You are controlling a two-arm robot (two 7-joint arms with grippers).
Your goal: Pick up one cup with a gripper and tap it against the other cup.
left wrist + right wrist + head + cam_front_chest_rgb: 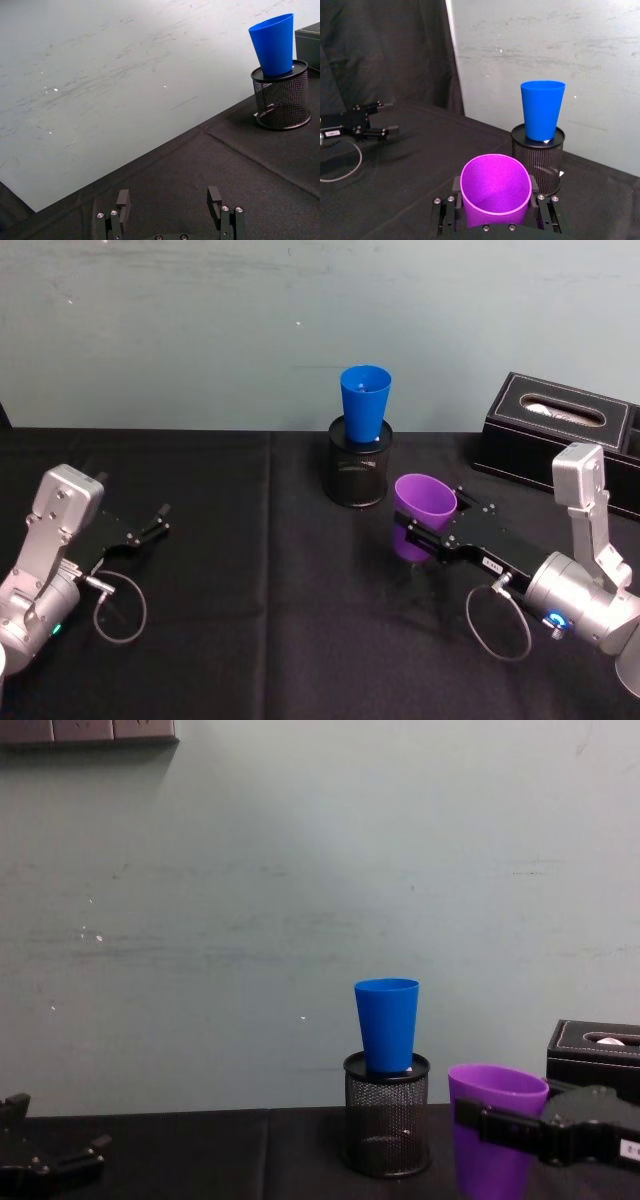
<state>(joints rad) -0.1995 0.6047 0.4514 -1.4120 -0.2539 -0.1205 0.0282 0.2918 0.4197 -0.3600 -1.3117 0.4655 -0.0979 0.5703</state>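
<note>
1. The right gripper [418,536] reaches in from the right edge of the bench [250,640], which is covered in black cloth.
2. Its jaws are pinching the purple cup [424,502] from both sides, a little below the rim; the right wrist view shows one finger [457,189] pressed against each side wall.
3. The purple cup is held mouth up, leaning slightly, in the middle-right part of the bench. I cannot tell whether its base touches the cloth.
4. The blue cup [364,405] stands upright on the flat, closed top of an upturned black mesh pen holder [357,478], close to the back edge of the bench near its middle.
5. The purple cup is in front of the pen holder and to its right, near it but apart from it, and its rim sits lower than the blue cup.
6. A black tissue box [560,435] sits at the back right corner.
7. The left gripper [160,520] is near the left edge of the bench, low over the cloth, with its jaws spread and nothing between them.
</note>
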